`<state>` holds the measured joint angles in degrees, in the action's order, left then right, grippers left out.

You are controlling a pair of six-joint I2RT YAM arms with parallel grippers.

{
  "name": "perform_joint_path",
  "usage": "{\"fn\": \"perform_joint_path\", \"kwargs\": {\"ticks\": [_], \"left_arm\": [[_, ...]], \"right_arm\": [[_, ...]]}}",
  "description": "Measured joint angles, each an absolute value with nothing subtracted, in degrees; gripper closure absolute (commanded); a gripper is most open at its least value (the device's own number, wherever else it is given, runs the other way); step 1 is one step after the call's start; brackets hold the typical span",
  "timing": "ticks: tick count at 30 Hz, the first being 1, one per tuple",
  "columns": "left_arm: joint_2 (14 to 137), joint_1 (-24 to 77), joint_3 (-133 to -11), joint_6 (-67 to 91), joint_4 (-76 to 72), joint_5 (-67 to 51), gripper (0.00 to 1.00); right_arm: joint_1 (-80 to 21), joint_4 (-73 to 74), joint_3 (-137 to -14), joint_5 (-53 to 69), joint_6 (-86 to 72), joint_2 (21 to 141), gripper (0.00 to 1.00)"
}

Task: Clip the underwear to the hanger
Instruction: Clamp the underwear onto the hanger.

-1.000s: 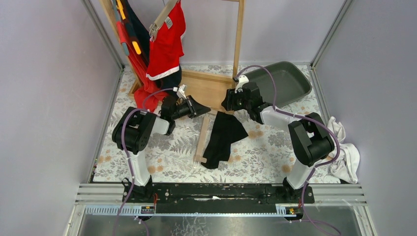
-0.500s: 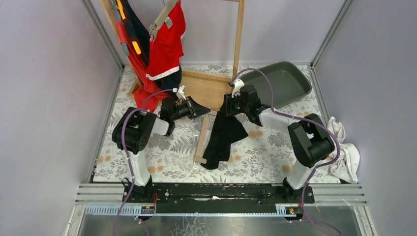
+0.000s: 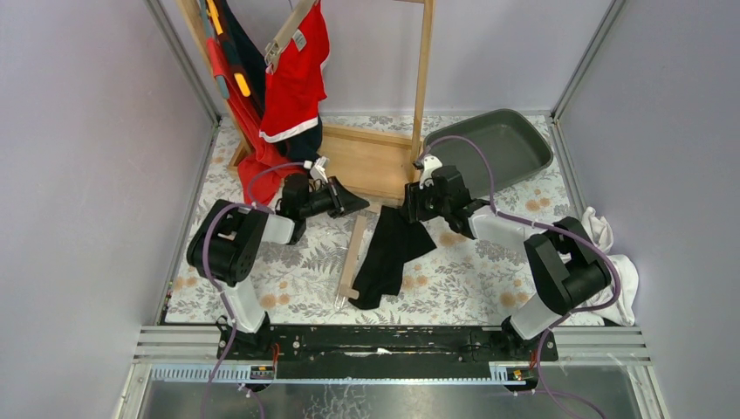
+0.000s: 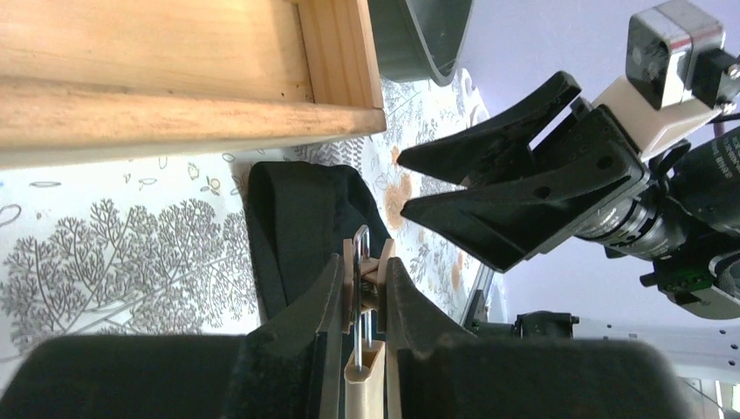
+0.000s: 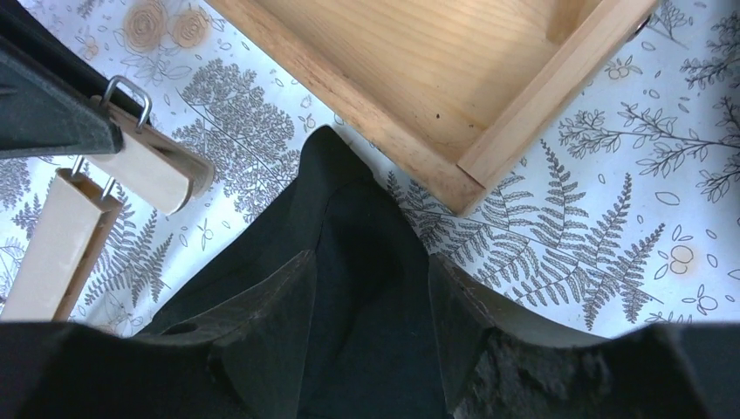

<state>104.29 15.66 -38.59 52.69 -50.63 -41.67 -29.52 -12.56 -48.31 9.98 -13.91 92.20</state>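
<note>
Left pincer [image 4: 361,271] clamps hanger clip [image 5: 148,161]; right pincer [image 5: 368,266] gapes over underwear [image 5: 340,192], apparently clear of the wooden base [image 5: 436,61].

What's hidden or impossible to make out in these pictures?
Mouth of the clip: left wrist view, covered by left fingers squeezing it.
Top end of the hanger: top view, under left fingers.
Lower part of the underwear: right wrist view, behind right fingers.
White cloth: top view, partly behind right arm.

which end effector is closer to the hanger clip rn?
Left. Left end effector is clamped on the hanger clip; right end effector is beside it, over the black underwear.
</note>
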Motion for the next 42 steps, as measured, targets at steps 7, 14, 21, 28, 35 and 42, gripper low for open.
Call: {"fn": "perform_joint_path", "kwargs": {"ticks": [7,14,21,28,35,42], "left_arm": [[98.3,15.6,-36.4,48.6,-43.2,-42.1,1.00],[98.2,15.6,-33.4,47.6,-41.0,-43.6,1.00],[98.1,15.6,-32.4,46.9,-40.3,-44.2,1.00],[97.7,15.3,-32.2,46.8,-40.4,-44.7,1.00],[97.7,15.2,-31.6,46.8,-40.5,-45.1,1.00],[97.7,14.8,-31.4,46.8,-40.6,-45.2,1.00]], "right_arm": [[-29.7,-12.5,-48.3,12.0,-13.9,91.4,0.42],[-32.1,-12.5,-50.3,14.8,-13.0,93.3,0.42],[-34.7,-12.5,-54.3,16.8,-11.3,100.3,0.42],[-35.0,-12.2,-55.5,17.9,-9.8,102.9,0.42],[-35.1,-11.9,-57.1,19.9,-8.1,104.9,0.44],[-35.2,-10.9,-57.9,21.7,-5.5,105.5,0.46]]}}
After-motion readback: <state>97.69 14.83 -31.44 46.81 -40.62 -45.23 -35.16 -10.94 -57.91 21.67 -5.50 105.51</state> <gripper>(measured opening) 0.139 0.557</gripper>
